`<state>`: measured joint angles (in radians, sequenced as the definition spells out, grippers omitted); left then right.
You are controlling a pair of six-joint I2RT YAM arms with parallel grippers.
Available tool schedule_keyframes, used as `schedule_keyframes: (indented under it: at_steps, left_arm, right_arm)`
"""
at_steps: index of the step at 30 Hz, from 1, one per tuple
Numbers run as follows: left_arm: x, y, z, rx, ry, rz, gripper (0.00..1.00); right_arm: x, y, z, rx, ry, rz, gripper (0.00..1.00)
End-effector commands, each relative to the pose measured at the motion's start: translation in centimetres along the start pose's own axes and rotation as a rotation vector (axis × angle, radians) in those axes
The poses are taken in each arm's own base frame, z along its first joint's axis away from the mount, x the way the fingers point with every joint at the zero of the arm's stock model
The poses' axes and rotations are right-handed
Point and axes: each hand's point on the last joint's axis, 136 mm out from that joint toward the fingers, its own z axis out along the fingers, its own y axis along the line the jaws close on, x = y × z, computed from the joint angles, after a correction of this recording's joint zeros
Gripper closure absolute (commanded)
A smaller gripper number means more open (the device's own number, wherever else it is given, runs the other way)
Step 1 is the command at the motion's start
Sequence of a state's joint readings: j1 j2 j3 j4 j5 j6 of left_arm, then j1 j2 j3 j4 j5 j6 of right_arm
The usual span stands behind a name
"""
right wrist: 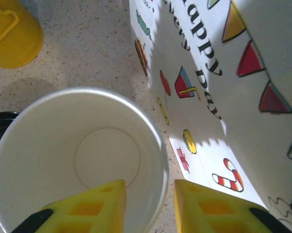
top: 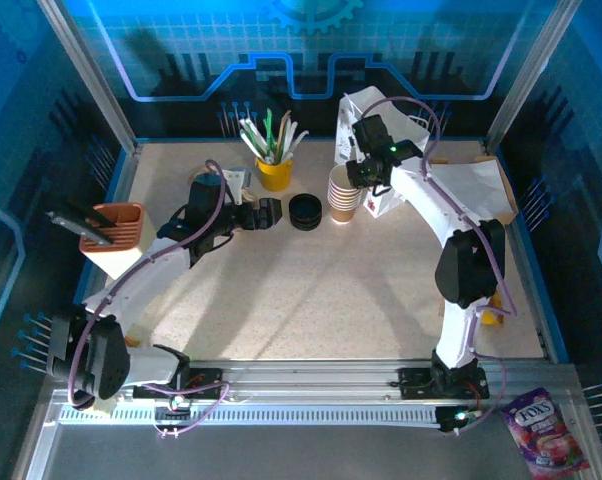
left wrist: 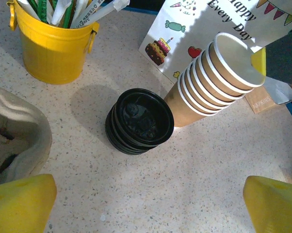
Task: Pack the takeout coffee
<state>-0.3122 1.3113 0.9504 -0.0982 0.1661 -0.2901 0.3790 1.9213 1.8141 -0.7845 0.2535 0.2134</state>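
The takeout coffee is out of view. An upright stack of lidless brown paper cups (top: 343,195) (left wrist: 209,80) stands by the white printed paper bag (top: 373,110) (left wrist: 194,24) (right wrist: 223,73). My right gripper (top: 359,172) (right wrist: 148,208) is open astride the rim of the top cup (right wrist: 78,160), one finger inside it and the other outside, with a sliver of table between that finger and the rim. Left of the cups lies a stack of black lids (top: 304,212) (left wrist: 138,121). My left gripper (top: 271,212) (left wrist: 151,204) is wide open and empty, just short of the lids.
A yellow bucket of utensils (top: 274,172) (left wrist: 51,46) (right wrist: 12,34) stands behind the lids. An orange ribbed holder (top: 116,235) is at the left edge. A beige moulded piece (left wrist: 15,131) lies close to my left fingers. A candy packet (top: 546,430) lies off the table, front right.
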Motion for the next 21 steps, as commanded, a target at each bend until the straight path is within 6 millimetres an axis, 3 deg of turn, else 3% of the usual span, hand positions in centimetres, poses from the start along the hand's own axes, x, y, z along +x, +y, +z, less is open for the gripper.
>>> schedule_keyframes:
  at_steps: [1, 21]
  left_arm:
    - [-0.42, -0.69, -0.74, 0.028, -0.028, -0.005, 0.0]
    - [0.14, -0.4, -0.44, 0.023, -0.014, -0.01, 0.0]
  right_arm:
    - [-0.9, -0.33, 0.29, -0.003, -0.014, 0.013, 0.7]
    - [-1.04, -0.17, 0.77, -0.021, -0.012, 0.032, 0.85]
